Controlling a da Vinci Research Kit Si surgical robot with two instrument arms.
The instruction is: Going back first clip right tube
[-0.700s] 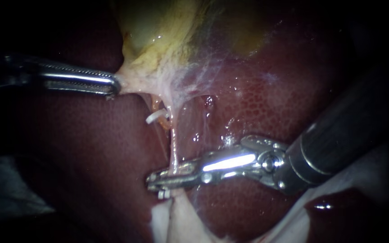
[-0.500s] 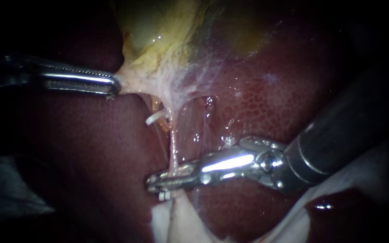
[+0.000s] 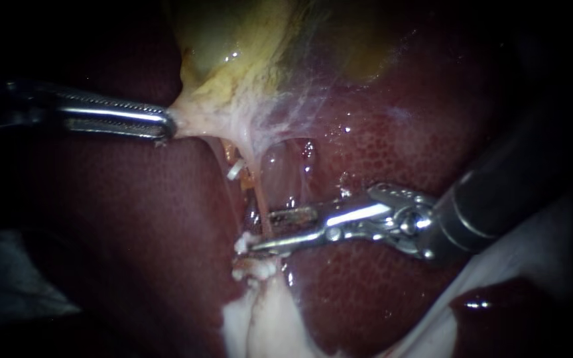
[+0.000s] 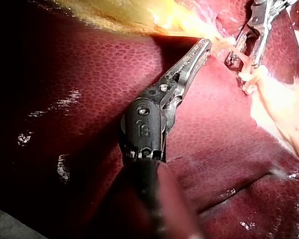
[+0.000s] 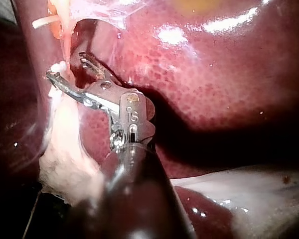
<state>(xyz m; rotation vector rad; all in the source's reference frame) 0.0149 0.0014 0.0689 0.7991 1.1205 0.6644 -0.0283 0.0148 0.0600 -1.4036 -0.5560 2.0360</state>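
Endoscope shows left tool point(image 3: 167, 126) gripping gallbladder point(image 3: 233, 53); right wrist view reveals right tool point(image 5: 65, 65) open.

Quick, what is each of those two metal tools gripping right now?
Left instrument: jaws shut on the gallbladder.
Right instrument: jaws open, holding nothing.

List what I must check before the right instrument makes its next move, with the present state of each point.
1. Right instrument jaws open: ok, a gap shows.
2. Jaws clear of the tube: not ok, it runs between them.
3. Left instrument holding the gallbladder taut: ok, jaws shut on its edge.
4. Clip seated on this tube: cannot tell; white material lies by the lower jaw.
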